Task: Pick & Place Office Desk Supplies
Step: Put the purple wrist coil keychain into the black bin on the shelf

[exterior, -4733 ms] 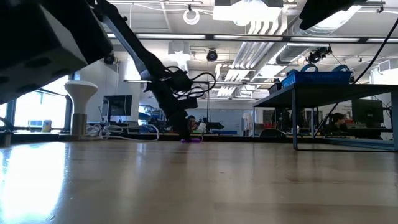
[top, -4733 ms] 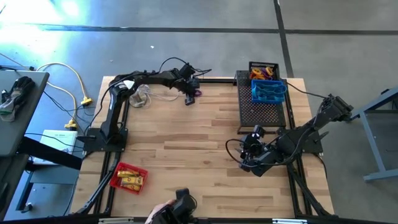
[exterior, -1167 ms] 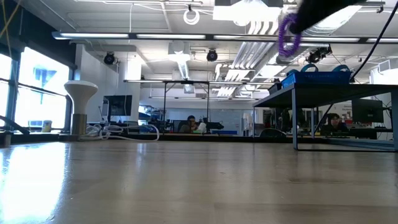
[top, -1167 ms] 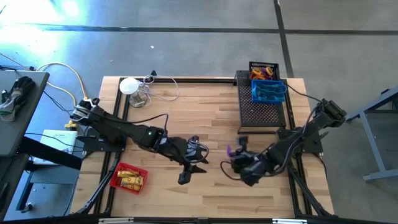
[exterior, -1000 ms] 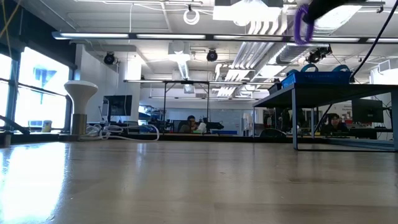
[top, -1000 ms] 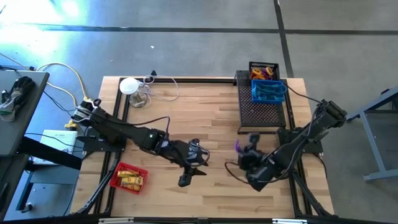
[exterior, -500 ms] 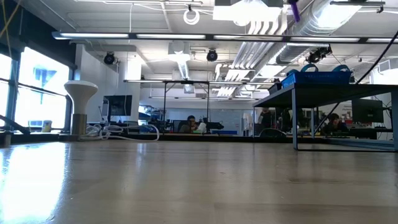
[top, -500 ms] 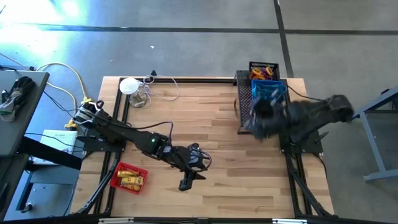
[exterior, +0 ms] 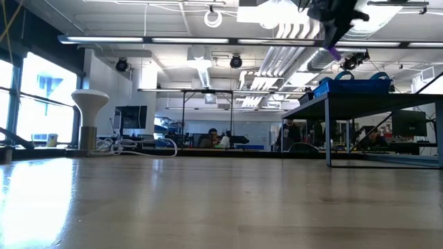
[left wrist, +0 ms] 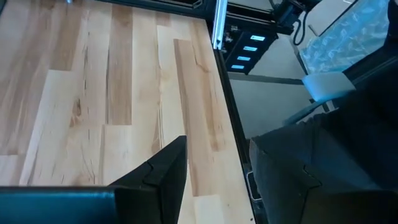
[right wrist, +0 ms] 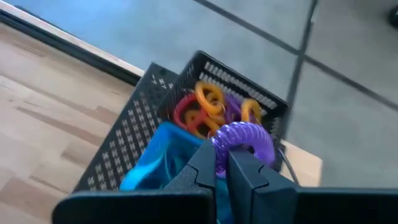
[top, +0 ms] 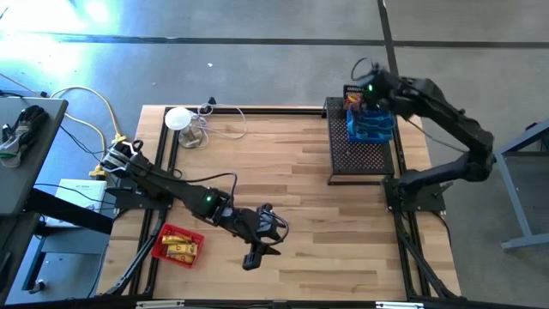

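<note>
Our right gripper [right wrist: 221, 163] has its fingers pinched narrow on a purple coiled ring [right wrist: 244, 138], which sticks out just past the tips. In the high view that gripper [top: 367, 88] hangs at about one o'clock over the table, above the black mesh basket [top: 364, 93] that stands beyond the blue basket [top: 371, 126] on the large flat black mesh tray [top: 360, 157].

To do this step well, we judge that we should centre the ring over the black basket's open mouth, clear of its rim and of the blue basket touching it, lower a little, and only then spread the fingers.

Our left gripper [top: 260, 240] waits well above the wood at about six o'clock, with the red basket [top: 177, 245] of yellow tubes near it at eight o'clock. Its wrist view shows the fingers [left wrist: 163, 168] standing apart and empty.

The right wrist view best shows the orange, red and purple rings [right wrist: 202, 106] already in the black basket. The low view catches just the ring's purple tail [exterior: 333, 50] high above the tabletop. The high view alone places both arms.
</note>
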You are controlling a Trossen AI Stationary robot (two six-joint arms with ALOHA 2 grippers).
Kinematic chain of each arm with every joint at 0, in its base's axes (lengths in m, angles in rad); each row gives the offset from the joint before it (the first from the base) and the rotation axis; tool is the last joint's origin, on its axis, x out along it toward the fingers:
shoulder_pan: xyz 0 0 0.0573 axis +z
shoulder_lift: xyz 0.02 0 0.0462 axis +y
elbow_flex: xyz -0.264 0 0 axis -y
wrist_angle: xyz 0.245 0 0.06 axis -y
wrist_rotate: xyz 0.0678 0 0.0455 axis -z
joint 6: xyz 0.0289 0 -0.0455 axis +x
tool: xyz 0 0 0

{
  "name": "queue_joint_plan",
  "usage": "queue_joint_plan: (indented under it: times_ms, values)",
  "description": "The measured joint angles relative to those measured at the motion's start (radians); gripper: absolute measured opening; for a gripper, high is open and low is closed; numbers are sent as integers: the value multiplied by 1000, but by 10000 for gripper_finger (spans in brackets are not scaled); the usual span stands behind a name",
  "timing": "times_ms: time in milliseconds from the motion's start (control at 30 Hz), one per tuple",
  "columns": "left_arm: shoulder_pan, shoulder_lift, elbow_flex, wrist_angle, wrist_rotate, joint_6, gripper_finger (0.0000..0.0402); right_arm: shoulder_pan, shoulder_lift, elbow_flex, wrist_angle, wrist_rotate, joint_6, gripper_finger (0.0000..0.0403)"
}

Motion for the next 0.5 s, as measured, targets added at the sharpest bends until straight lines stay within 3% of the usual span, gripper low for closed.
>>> queue_joint_plan:
  times_ms: [67, 200, 500]
  values:
    - [-4, 0, 0, 0, 0, 0, 169, -66, 14, -24, 100, -67, -84, 5]
    - [-19, 0, 0, 0, 0, -8, 169, -161, 65, -36, 192, -83, -146, 5]
    - [-70, 6, 0, 0, -30, -21, 169, -254, 242, -36, 189, -129, -192, 5]
